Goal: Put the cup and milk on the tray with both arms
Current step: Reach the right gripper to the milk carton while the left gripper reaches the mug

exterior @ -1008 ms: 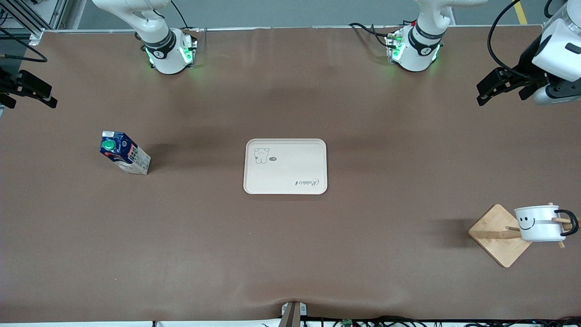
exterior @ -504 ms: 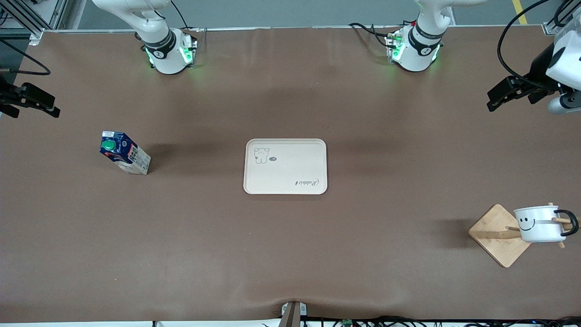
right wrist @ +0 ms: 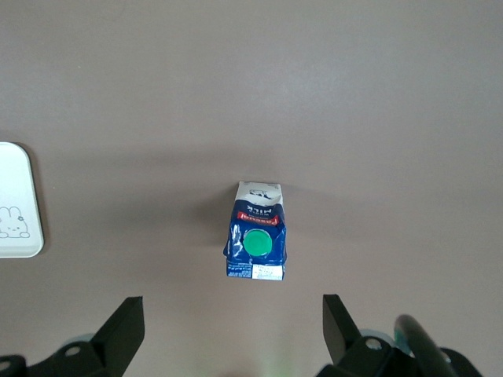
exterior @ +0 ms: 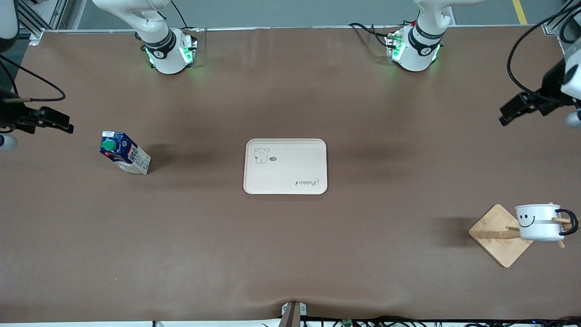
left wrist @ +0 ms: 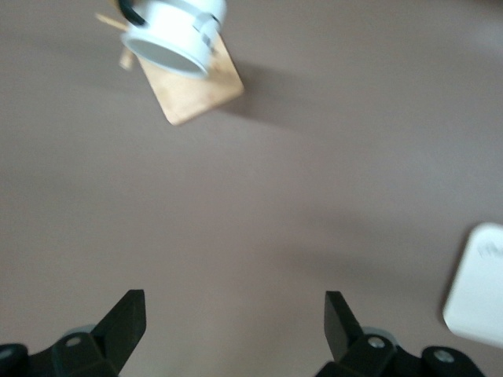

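We see the brown worktop (exterior: 290, 254) with the tray (exterior: 286, 159) flat at its middle, nothing on it. Rabbit drawing and cursive script show on the tray's cream surface.

The milk (exterior: 125, 153) stands upright on the worktop toward the right arm's end, well apart from the tray. Blue top, green cap; in the right wrist view the milk (right wrist: 256, 242) sits between the two fingers of the camera's own tool, well below them, with a corner of the tray (right wrist: 17, 204) at the frame edge.

The right tool (exterior: 56, 122) hangs in the air at the right arm's end of the worktop, near the milk but not touching it. Its fingers (right wrist: 122, 330) stand wide apart and carry nothing.

The cup (exterior: 540, 221) hangs on a peg of the wooden stand (exterior: 494, 234) toward the left arm's end, nearer to the front camera than the tray. White mug, smiley face, black handle. It lies on its side on the peg, not on the worktop. In the left wrist view the cup (left wrist: 177, 31) shows its open mouth above the stand's square base (left wrist: 192, 86).

The left tool (exterior: 515, 109) is up over the left arm's end of the worktop, well apart from the cup. We see its fingers (left wrist: 126, 326) spread wide, gripping nothing.
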Motion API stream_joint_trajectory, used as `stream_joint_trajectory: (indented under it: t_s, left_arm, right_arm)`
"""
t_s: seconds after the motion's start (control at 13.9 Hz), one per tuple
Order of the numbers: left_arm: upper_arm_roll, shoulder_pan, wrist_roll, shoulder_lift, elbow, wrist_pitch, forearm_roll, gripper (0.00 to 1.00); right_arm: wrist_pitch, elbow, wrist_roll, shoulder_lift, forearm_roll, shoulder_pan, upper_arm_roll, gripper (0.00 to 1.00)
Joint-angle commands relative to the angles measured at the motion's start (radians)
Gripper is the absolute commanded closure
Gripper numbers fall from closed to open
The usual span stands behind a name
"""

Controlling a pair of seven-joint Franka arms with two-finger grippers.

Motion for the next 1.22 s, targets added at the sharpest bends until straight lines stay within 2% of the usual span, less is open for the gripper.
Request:
stream_joint_trajectory:
  t_s: [0.0, 0.22, 0.36, 0.65, 1.15]
  left_arm:
    - [-0.009, 0.014, -0.143, -0.028, -0.111, 0.154, 0.039, 0.00]
    - [-0.007, 0.028, -0.257, -0.001, -0.200, 0.342, 0.083, 0.00]
    - [-0.010, 0.075, -0.274, 0.001, -0.278, 0.505, 0.140, 0.00]
    - [-0.010, 0.129, -0.281, 0.039, -0.374, 0.743, 0.227, 0.00]
    - [-0.012, 0.160, -0.284, 0.137, -0.400, 0.943, 0.243, 0.00]
  right_arm:
    - [-0.005, 0.030, -0.006, 0.061, -0.020, 0.000, 0.002, 0.00]
    - [0.007, 0.021, -0.006, 0.085, -0.020, 0.004, 0.002, 0.00]
    - [0.019, 0.016, -0.006, 0.119, -0.019, 0.001, 0.002, 0.00]
    - [0.065, -0.050, -0.006, 0.127, -0.019, 0.004, 0.002, 0.00]
    - [0.148, -0.165, -0.006, 0.125, -0.019, 0.008, 0.002, 0.00]
